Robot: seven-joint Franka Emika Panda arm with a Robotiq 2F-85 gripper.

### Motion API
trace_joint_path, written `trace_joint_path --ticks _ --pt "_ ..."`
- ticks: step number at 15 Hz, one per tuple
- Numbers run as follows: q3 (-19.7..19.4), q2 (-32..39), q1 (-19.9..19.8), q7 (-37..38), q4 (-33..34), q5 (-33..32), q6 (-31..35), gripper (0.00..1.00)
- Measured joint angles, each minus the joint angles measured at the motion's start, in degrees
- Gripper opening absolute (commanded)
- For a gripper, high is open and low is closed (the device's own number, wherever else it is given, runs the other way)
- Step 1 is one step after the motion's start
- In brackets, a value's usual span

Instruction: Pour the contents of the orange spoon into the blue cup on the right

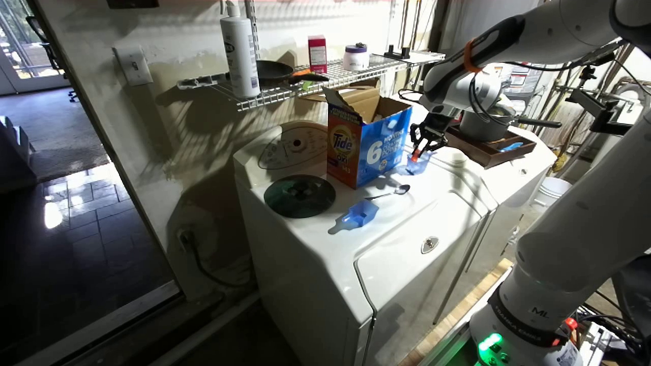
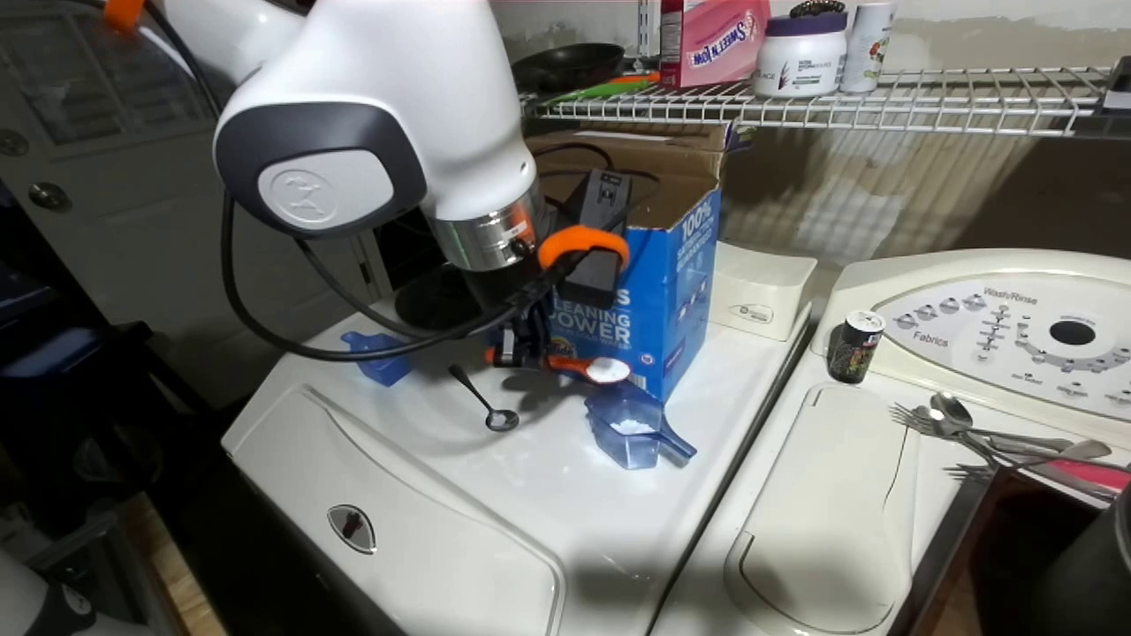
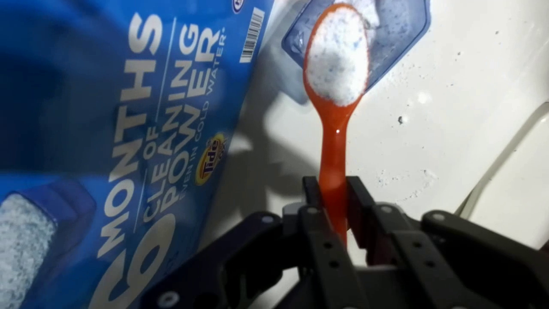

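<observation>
While the gripper [image 3: 333, 184] clamps the handle of the orange spoon [image 3: 333, 133] tight b/w its fingers, bowl up & approx level, white pwdr [image 3: 338, 56] w/ dark specks fills most of that bowl. Bowl end is out over the edge of the blue cup [image 2: 629, 452]; can't tell the gap b/w them. Cup stands on the white machine top [image 2: 565, 495], its handle pointing away from the spoon, some pwdr inside. Tide box [image 1: 381, 147] is just beside both, a blue face toward the cup, top flaps up. Loose specks [image 3: 401, 120] dot that top nr the cup in the wrist view. In both exterior views a metal spoon [image 2: 502, 420] lies b/w this cup & a 2nd blue cup [image 1: 362, 213], which sits well apart, nr a dark round patch [image 1: 300, 195]. On the adj. machine [image 2: 831, 495], in an exterior view: a dark can [image 2: 855, 349] and a pile of forks & spoons [image 2: 952, 412]. Also a brown tray [image 1: 508, 155] w/ a pot [image 1: 483, 129] in it. Wire shelf [image 2: 928, 106] runs above, carrying a white jar [image 2: 800, 57], a pink box [image 2: 720, 40] & a black pan [image 2: 570, 66].
</observation>
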Motion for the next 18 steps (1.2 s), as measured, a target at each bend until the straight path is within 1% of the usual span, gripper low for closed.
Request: trace_joint_path --ticks 8,18 --pt "-1.72 1.13 0.93 0.0 2.55 2.18 -2.96 0.05" --pt "-5.04 1.2 3.79 -0.01 4.68 4.72 -7.22 0.05"
